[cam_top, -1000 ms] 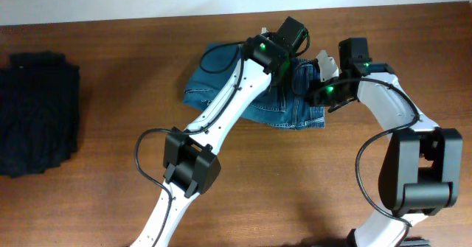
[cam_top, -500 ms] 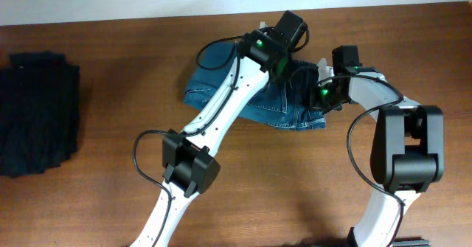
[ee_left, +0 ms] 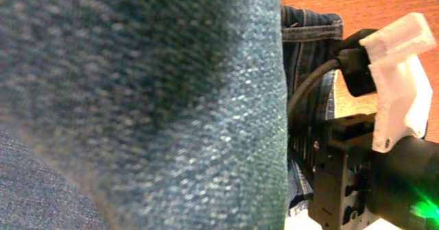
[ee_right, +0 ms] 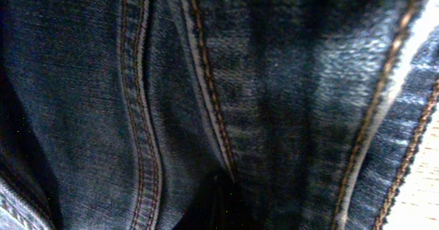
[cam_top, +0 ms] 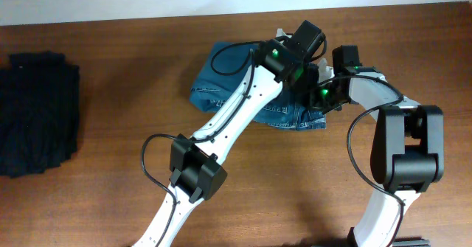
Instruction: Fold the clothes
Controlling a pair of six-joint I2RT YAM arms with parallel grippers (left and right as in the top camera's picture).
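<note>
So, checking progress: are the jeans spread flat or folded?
Folded over, not flat: the jeans form a compact layered bundle, no legs stretched out.

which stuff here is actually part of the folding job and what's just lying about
Part of the job:
- jeans, blue denim, bunched at the far side of the table under both arms

Just lying about:
- black clothes pile, at the left edge, well apart from the arms
</note>
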